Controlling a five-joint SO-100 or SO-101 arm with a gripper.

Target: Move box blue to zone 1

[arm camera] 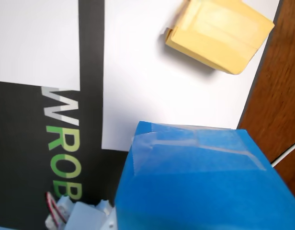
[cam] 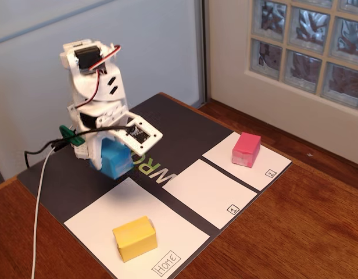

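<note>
White plastic makes up the arm (cam: pixel 95 93), which stands over the far left part of the dark mat (cam: pixel 185 125) in the fixed view, a white cable (cam: pixel 40 209) trailing from it toward the near left edge of the wooden table (cam: pixel 307 232). Its gripper (cam: pixel 112 158) is clamped on the box blue (cam: pixel 115 160), carrying it clear of the mat, just above the far edge of the Home panel (cam: pixel 97 218). In the wrist view that cyan block (arm camera: pixel 205 182) fills the lower right, its taped folds plain, with one white finger (arm camera: pixel 80 215) of the gripper showing at its lower left.

Yellow block (cam: pixel 134 237) next: it sits on the Home panel near the mat's front edge, just left of the "Home" label, well apart from the held block. The wrist view shows it (arm camera: pixel 219 33) at the top, on white paper.

Right of the Home panel, across a dark strip, lies zone 1 (cam: pixel 208 192), bare, its boxed "1" in the near right corner. Beyond another dark strip comes the panel marked 2 (cam: pixel 266 165), at the mat's right corner, with the pink block (cam: pixel 246 149) resting on its far end. Printed letters (arm camera: pixel 61 143) run along the mat's dark middle.
</note>
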